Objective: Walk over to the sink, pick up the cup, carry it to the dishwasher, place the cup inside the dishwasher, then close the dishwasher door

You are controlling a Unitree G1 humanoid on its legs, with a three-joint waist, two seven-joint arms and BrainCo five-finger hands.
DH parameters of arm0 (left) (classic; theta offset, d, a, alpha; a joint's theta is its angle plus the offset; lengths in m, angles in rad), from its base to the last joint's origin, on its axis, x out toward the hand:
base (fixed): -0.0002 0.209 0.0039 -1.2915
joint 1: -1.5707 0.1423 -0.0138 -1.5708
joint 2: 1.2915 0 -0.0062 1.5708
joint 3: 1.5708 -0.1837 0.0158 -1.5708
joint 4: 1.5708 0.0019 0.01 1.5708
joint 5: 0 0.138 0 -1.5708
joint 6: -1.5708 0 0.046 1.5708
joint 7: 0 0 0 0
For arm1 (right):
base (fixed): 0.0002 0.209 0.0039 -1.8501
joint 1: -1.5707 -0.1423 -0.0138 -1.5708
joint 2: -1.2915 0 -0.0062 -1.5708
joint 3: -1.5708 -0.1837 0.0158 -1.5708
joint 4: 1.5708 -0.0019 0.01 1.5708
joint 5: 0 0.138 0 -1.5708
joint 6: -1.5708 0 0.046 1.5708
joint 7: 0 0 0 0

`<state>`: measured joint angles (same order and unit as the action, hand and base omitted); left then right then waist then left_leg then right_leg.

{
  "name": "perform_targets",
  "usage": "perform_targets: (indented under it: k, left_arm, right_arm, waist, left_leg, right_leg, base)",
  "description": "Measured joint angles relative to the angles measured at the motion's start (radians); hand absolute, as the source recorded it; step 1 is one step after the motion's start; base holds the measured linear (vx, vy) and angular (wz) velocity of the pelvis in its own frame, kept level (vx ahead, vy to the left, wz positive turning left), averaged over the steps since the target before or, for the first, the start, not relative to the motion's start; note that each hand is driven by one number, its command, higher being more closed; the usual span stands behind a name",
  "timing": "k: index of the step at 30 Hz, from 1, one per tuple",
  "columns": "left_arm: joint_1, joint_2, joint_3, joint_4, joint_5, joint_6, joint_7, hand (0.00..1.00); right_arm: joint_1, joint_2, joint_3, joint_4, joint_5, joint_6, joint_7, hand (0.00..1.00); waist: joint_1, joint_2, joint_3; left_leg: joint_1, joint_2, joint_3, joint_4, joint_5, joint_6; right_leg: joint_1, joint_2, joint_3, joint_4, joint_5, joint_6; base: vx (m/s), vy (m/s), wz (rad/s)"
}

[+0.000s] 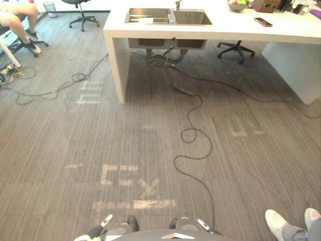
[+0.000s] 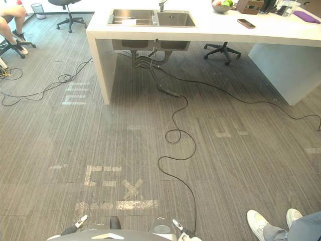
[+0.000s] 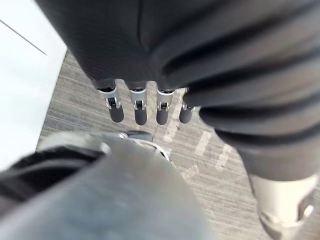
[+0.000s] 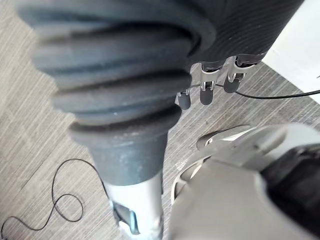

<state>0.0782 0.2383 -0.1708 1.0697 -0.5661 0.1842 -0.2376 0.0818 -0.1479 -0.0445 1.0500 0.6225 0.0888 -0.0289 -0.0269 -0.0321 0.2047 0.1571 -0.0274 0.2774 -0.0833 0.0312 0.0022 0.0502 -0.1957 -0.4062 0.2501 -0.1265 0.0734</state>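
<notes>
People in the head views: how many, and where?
2. A seated person is at the far left, past the counter's left end, with legs and shoes showing. A second person's white shoes stand at the lower right. Others may be hidden.

Left hand (image 3: 140, 111): silver fingers (image 3: 115, 107) in a row, each with a hinged metal link and a rounded dark tip.
Left dark ribbed cover (image 3: 215, 50): black, soft, folded into thick ridges.
Right hand (image 4: 205, 92): matching silver links with small pins at the hinges and dark rounded tips.
Right dark ribbed cover (image 4: 115, 85): grey-black, with heavy rolled ridges narrowing to a smooth collar.
Right thumb (image 4: 137, 210): pale silver-grey, with a bluish recess in its side.
</notes>
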Motion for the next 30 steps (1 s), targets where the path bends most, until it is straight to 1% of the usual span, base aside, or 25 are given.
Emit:
perform_targets:
  k: [1, 4, 6, 7, 9, 11, 13, 15, 16, 17, 19, 21, 22, 24, 27, 30]
  left_arm:
    - [-0.022, 0.003, -0.012, -0.010, 0.001, 0.002, -0.016, 0.00]
    - [-0.050, 0.014, -0.050, -0.010, 0.001, 0.014, -0.015, 0.00]
    - [-0.057, 0.014, -0.053, -0.027, 0.001, 0.015, -0.012, 0.00]
    - [-0.065, 0.008, -0.060, -0.058, 0.002, 0.013, -0.007, 0.00]
    - [-0.079, 0.003, -0.067, -0.069, 0.002, 0.011, -0.007, 0.00]
    - [-0.106, -0.023, -0.071, -0.078, 0.023, 0.003, 0.004, 0.00]
    - [-0.119, -0.033, -0.071, -0.078, 0.043, -0.006, 0.035, 0.00]
    - [-0.125, -0.049, -0.071, -0.077, 0.096, -0.010, 0.099, 0.00]
    - [-0.125, -0.052, -0.071, -0.076, 0.102, -0.010, 0.114, 0.00]
    - [-0.125, -0.060, -0.071, -0.074, 0.125, -0.010, 0.159, 0.00]
    - [-0.127, -0.065, -0.071, -0.069, 0.145, -0.010, 0.199, 0.00]
    - [-0.126, -0.071, -0.069, -0.067, 0.189, -0.017, 0.264, 0.00]
    - [-0.126, -0.072, -0.069, -0.064, 0.199, -0.020, 0.281, 0.00]
    - [-0.126, -0.075, -0.066, -0.045, 0.206, -0.033, 0.338, 0.00]
    - [-0.126, -0.081, -0.059, -0.036, 0.206, -0.046, 0.373, 0.00]
    - [-0.122, -0.084, -0.043, -0.027, 0.206, -0.078, 0.385, 0.00]
  right_arm:
    - [-0.003, 0.002, -0.001, -0.021, 0.000, -0.015, 0.001, 0.00]
    - [-0.032, 0.024, -0.002, -0.059, -0.003, -0.042, 0.013, 0.00]
    - [-0.036, 0.019, -0.013, -0.057, -0.024, -0.046, 0.025, 0.00]
    - [-0.045, 0.019, -0.017, -0.062, -0.025, -0.049, 0.044, 0.00]
    - [-0.047, 0.020, -0.017, -0.063, -0.030, -0.049, 0.045, 0.00]
    - [-0.046, 0.020, -0.017, -0.067, -0.041, -0.048, 0.066, 0.00]
    - [-0.046, 0.018, -0.018, -0.077, -0.043, -0.048, 0.073, 0.00]
    - [-0.045, 0.018, -0.020, -0.089, -0.070, -0.049, 0.076, 0.00]
    - [-0.044, 0.018, -0.022, -0.089, -0.075, -0.050, 0.078, 0.00]
    - [-0.042, 0.020, -0.041, -0.089, -0.080, -0.051, 0.087, 0.00]
    - [-0.041, 0.022, -0.049, -0.088, -0.080, -0.055, 0.094, 0.00]
    - [-0.035, 0.027, -0.058, -0.083, -0.080, -0.070, 0.095, 0.00]
    - [-0.035, 0.029, -0.058, -0.080, -0.080, -0.074, 0.095, 0.00]
    - [-0.037, 0.038, -0.058, -0.074, -0.080, -0.088, 0.094, 0.00]
    - [-0.037, 0.044, -0.059, -0.066, -0.081, -0.107, 0.095, 0.00]
    - [-0.036, 0.046, -0.060, -0.051, -0.094, -0.122, 0.094, 0.00]
  waist:
    - [0.000, -0.001, 0.003]
    - [-0.004, -0.003, 0.009]
    - [-0.004, -0.004, 0.010]
    - [-0.003, -0.008, 0.012]
    - [-0.003, -0.012, 0.016]
    - [-0.001, -0.016, 0.025]
    - [-0.006, -0.015, 0.027]
    - [-0.011, -0.011, 0.029]
    - [-0.013, -0.010, 0.029]
    - [-0.012, -0.010, 0.030]
    - [-0.012, -0.009, 0.030]
    - [-0.009, -0.009, 0.030]
    - [-0.009, -0.009, 0.030]
    - [-0.010, -0.008, 0.031]
    - [-0.012, -0.007, 0.030]
    - [-0.012, -0.008, 0.030]
  left_leg:
    - [0.001, -0.008, -0.004, 0.000, 0.000, 0.000]
    - [0.003, -0.024, -0.004, -0.001, 0.000, 0.000]
    - [0.004, -0.032, -0.003, -0.001, 0.000, 0.000]
    - [0.007, -0.038, -0.002, -0.001, 0.000, 0.000]
    - [0.010, -0.040, -0.002, -0.001, 0.000, 0.000]
    - [0.020, -0.041, -0.002, -0.002, -0.003, 0.004]
    - [0.018, -0.041, -0.003, -0.002, -0.003, 0.005]
    - [0.018, -0.042, -0.006, -0.002, -0.003, 0.006]
    - [0.018, -0.042, -0.008, -0.002, -0.003, 0.006]
    - [0.016, -0.043, -0.014, -0.002, -0.003, 0.010]
    - [0.015, -0.044, -0.028, -0.002, 0.002, 0.019]
    - [0.016, -0.046, -0.032, -0.002, 0.003, 0.021]
    - [0.016, -0.046, -0.032, -0.002, 0.004, 0.023]
    - [0.022, -0.045, -0.030, -0.002, 0.005, 0.025]
    - [0.022, -0.042, -0.024, -0.002, 0.004, 0.023]
    - [0.025, -0.036, -0.005, -0.002, 0.004, 0.022]
  right_leg:
    - [0.003, -0.012, -0.011, 0.010, -0.004, 0.006]
    - [0.004, -0.035, -0.019, 0.024, -0.006, 0.016]
    - [0.006, -0.047, -0.025, 0.031, -0.007, 0.022]
    - [0.008, -0.058, -0.036, 0.037, -0.006, 0.024]
    - [0.014, -0.064, -0.047, 0.039, -0.004, 0.027]
    - [0.021, -0.067, -0.054, 0.040, -0.003, 0.027]
    - [0.021, -0.072, -0.071, 0.040, -0.003, 0.026]
    - [0.023, -0.079, -0.090, 0.040, -0.001, 0.026]
    - [0.025, -0.081, -0.096, 0.040, -0.001, 0.026]
    - [0.028, -0.082, -0.105, 0.040, -0.002, 0.028]
    - [0.037, -0.083, -0.118, 0.038, -0.002, 0.029]
    - [0.043, -0.085, -0.129, 0.036, -0.004, 0.031]
    - [0.043, -0.085, -0.129, 0.036, -0.004, 0.031]
    - [0.055, -0.082, -0.129, 0.028, -0.003, 0.033]
    - [0.056, -0.077, -0.128, 0.019, 0.000, 0.034]
    - [0.058, -0.070, -0.122, 0.014, 0.003, 0.031]
  base:
    - [0.01, 0.069, 0.16]
    - [0.01, 0.069, 0.14]
    - [0.00, 0.063, 0.11]
    - [0.00, 0.051, 0.06]
    - [0.00, 0.023, 0.01]
    - [-0.02, 0.026, -0.03]
    - [0.01, 0.005, -0.02]
    - [0.02, 0.003, 0.00]
    - [0.06, 0.001, 0.12]
    - [0.06, -0.003, 0.16]
    - [0.07, -0.005, 0.21]
    - [0.08, 0.002, 0.14]
    - [0.07, 0.000, 0.00]
    - [0.06, -0.004, -0.01]
    - [0.02, -0.002, -0.03]
    - [0.02, -0.006, -0.08]
